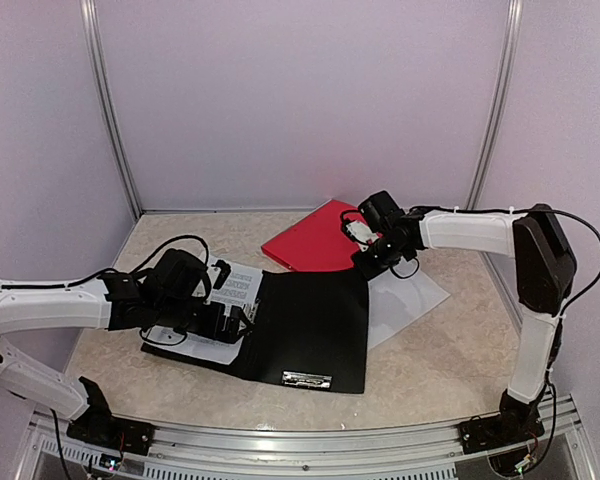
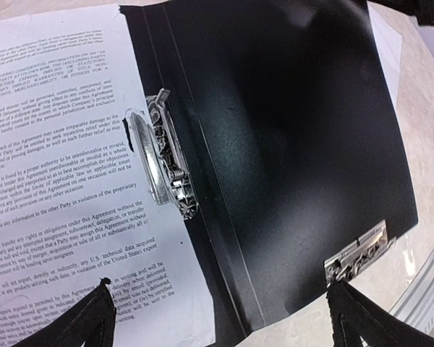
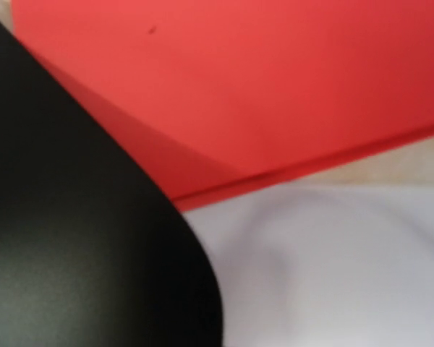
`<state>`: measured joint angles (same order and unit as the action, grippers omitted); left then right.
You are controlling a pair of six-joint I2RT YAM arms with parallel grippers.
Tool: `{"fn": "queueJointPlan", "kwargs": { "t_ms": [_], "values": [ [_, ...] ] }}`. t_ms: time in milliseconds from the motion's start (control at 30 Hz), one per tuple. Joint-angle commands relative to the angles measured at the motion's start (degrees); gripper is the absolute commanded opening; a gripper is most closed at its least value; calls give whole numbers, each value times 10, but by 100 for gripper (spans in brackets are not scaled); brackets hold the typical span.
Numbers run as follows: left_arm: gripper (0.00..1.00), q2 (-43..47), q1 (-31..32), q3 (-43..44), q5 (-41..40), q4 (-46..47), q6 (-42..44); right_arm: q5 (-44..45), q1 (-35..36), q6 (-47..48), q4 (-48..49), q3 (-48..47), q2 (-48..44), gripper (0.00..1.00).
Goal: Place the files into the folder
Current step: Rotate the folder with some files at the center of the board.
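A black folder (image 1: pixel 315 335) lies open on the table, with a metal clip (image 2: pixel 163 163) at its spine and a second clip (image 2: pixel 358 253) at its edge. One of the files, a sheet printed with dense text (image 2: pixel 65 166), rests on the folder's left half. My left gripper (image 2: pixel 224 318) hovers open above the spine, one fingertip over the sheet and the other past the folder's edge. Another white sheet (image 1: pixel 415 300) sticks out from under the folder's right side. My right gripper (image 1: pixel 368 264) is shut, down at the folder's far right corner (image 3: pixel 72 238); its fingers are hidden in the right wrist view.
A red folder (image 1: pixel 315 240) lies closed at the back, just behind the black one and next to my right gripper. Walls and metal posts enclose the table on three sides. The table's front rail (image 1: pixel 380 440) runs along the near edge.
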<state>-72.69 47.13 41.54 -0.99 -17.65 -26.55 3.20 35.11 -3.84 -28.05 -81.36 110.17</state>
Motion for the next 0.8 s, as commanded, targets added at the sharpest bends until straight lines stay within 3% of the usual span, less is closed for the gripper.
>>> {"fn": "queueJointPlan", "kwargs": {
  "t_ms": [0, 67, 200, 267, 400, 467, 767],
  "values": [
    [99, 5, 6, -21, 72, 60, 69, 4, -27, 100, -60, -56, 35, 1],
    [99, -1, 10, -23, 101, 76, 101, 2, -33, 111, -73, -83, 49, 5],
    [99, -23, 26, -17, 136, 114, 178, 5, -36, 103, -65, -96, 45, 31],
    [99, -42, 31, -8, 152, 127, 209, 9, -35, 84, -45, -73, 18, 51],
    [99, -86, 50, 3, 192, 170, 281, 21, -34, 49, -12, -11, -59, 76],
    [99, -105, 61, 6, 216, 202, 327, 13, -35, 25, -1, 25, -104, 77],
    [92, -235, 94, 58, 265, 233, 459, -95, 20, -124, 75, 255, -271, 59]
  ]
}}
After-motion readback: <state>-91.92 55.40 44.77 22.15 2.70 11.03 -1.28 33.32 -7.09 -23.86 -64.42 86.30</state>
